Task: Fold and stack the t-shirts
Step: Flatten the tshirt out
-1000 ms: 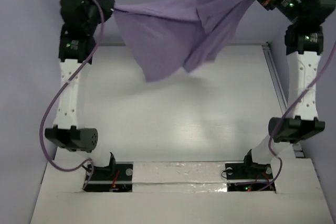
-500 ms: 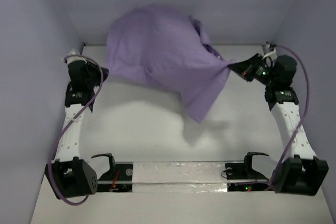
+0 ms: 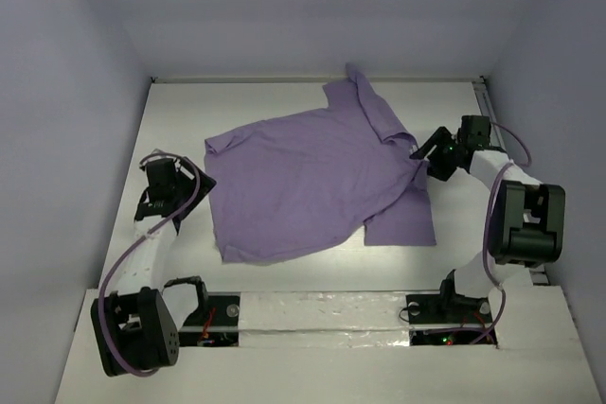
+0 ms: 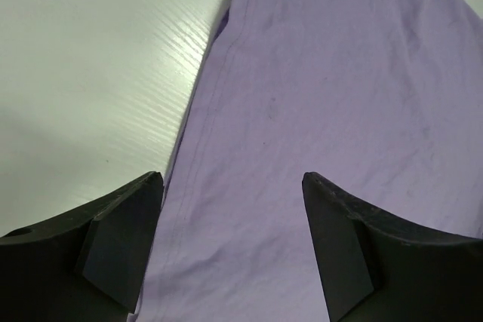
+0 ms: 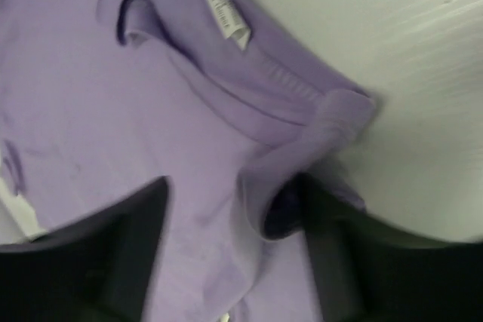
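One plain lavender short-sleeved cloth t-shirt (image 3: 303,186) lies spread open on the white tabletop (image 3: 454,111), roughly in the middle between the two arms. Most of it is flat, though the far sleeve looks rumpled and a lower corner juts out toward the right arm. The left gripper (image 3: 197,184) rests low at the shirt's left edge; its wrist camera shows the two dark fingers (image 4: 121,246) wide apart with the hem running beneath them, gripping nothing. The right gripper (image 3: 424,153) sits at the neck end of the shirt. In its blurred wrist view its claw also appears parted, with a bunched fold of collar between the fingers and a small white neck label (image 5: 226,16) beyond. Judged from this, the garment is only laid out: no fold is made yet, smoothing, every fold and the stacking remain, and no other shirt is in view.
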Robot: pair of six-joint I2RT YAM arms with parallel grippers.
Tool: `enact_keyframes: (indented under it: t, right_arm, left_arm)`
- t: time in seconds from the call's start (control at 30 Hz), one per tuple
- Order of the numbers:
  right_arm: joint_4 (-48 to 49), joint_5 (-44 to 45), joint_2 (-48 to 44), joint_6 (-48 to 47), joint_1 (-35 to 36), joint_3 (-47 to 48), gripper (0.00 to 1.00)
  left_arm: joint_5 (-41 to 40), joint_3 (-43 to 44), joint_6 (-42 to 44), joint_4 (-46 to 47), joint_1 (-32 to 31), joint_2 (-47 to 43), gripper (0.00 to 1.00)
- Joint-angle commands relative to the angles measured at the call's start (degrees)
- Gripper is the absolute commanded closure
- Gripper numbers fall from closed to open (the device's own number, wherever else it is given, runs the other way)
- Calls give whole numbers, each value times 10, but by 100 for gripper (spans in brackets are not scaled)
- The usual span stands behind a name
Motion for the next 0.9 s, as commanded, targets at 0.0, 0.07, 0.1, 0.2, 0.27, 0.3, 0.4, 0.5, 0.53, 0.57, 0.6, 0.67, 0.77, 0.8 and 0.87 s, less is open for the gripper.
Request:
enact_keyframes:
  t: [0.0, 0.07, 0.1, 0.2, 0.27, 0.3, 0.4, 0.5, 0.53, 0.57, 0.6, 0.67, 0.77, 0.8, 0.87]
  right_arm:
    - [-27, 71, -18, -40, -1, 45, 17]
    - [-46, 109, -50, -49, -1, 39, 9]
    - [-48, 120, -68, -51, -1, 33, 9]
    - [-50, 150, -147, -43, -1, -4, 18]
    - [-50, 145, -196, -34, -1, -28, 38]
    - [-51, 142, -209, -33, -1, -41, 52]
    - [-62, 107, -246, -27, -1, -85, 100]
    - [-57, 66, -286, -24, -1, -128, 100]
    - [-51, 52, -292, -24, -1, -142, 100]
    - [-51, 29, -296, -20, -1, -147, 100]
    - [-50, 20, -299, -20, -1, -151, 100]
    - [-36, 0, -294, -26, -1, -158, 100]
    - [-35, -13, -260, -37, -1, -144, 100]
    - [-38, -20, -254, -41, -1, -128, 100]
    - [-45, -38, -252, -47, -1, -116, 100]
  left_arm:
    - [-6, -5, 11, 0, -13, -19, 29]
    - [-13, 7, 11, 9, -41, 23, 29]
    - [-11, 14, 13, 16, -49, 46, 29]
    - [-7, 35, 18, 54, -67, 138, 31]
    - [-5, 52, 15, 88, -67, 203, 33]
    - [-10, 60, 16, 98, -67, 226, 34]
    - [-17, 123, 25, 120, -67, 329, 44]
    - [-7, 215, 31, 118, -67, 422, 47]
    - [-9, 259, 31, 120, -72, 439, 48]
    - [-8, 285, 30, 120, -72, 477, 48]
    - [-7, 311, 30, 120, -72, 497, 48]
    - [-3, 402, 25, 114, -72, 556, 47]
    - [16, 524, 18, 69, -72, 608, 47]
    - [22, 540, 20, 59, -72, 604, 46]
    - [7, 528, 32, 51, -72, 547, 44]
